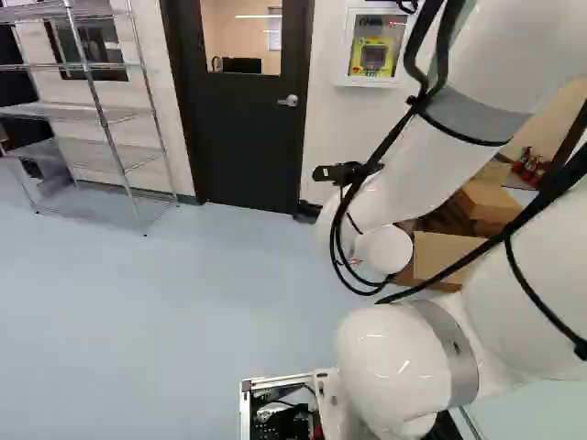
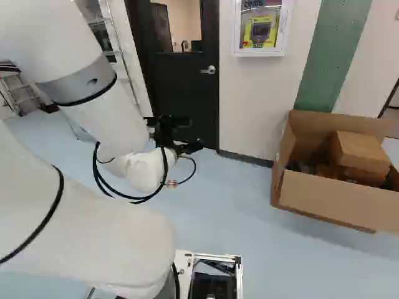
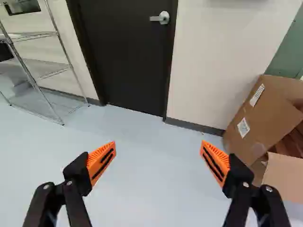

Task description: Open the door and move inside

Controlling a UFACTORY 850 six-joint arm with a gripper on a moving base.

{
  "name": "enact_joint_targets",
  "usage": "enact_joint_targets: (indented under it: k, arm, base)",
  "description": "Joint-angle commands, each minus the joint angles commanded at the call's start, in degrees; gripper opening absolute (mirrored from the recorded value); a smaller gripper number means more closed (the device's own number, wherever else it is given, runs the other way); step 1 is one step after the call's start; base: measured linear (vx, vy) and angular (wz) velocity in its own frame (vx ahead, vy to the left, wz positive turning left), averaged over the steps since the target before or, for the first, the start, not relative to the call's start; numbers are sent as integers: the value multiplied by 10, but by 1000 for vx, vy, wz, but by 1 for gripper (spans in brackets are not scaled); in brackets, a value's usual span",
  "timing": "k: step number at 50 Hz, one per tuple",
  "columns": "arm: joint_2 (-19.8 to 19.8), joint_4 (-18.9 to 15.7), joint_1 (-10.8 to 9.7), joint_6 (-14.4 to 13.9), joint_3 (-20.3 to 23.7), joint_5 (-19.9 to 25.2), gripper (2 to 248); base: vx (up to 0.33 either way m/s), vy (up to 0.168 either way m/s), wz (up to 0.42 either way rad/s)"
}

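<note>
Room Layout and Approach Step

The pale floor (image 3: pixel 142 179) extends below the gripper (image 3: pixel 158 144) and up to the wall (image 3: pixel 203 66) ahead of it. The dark door (image 3: pixel 125 56) stands shut in that wall, ahead of the gripper and well apart from it. The wire shelf (image 1: pixel 103 115) stands beyond the gripper, on the robot's left; the cardboard box (image 3: pixel 253 120) stands ahead of it, on the robot's right.

Gripper state: fingers spread wide, orange pads (image 3: pixel 101 161) facing each other, nothing between them. The lever handle (image 3: pixel 162 18) is on the door, near its right-hand edge, ahead of the gripper and out of reach of its pads.

Step in hand, as I judge it: approach to the handle. Next move:
1. I drive the base toward the door, keeping the arm (image 2: pixel 112 118) well off the box.
2. I raise and aim the gripper until the handle lies between the pads.
3. I close, then turn the lever.

Caution: I cannot tell whether the door opens by push or pull. Test gently before driving inside.
</note>
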Motion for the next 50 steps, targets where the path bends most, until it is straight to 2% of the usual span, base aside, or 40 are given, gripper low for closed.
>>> enact_joint_targets:
  k: [26,50]
  arm:
    - [0,0,0,0,0,0,247]
    - [0,0,0,0,0,0,247]
  base:
    - [4,0,1]
    - [127,45,-17]
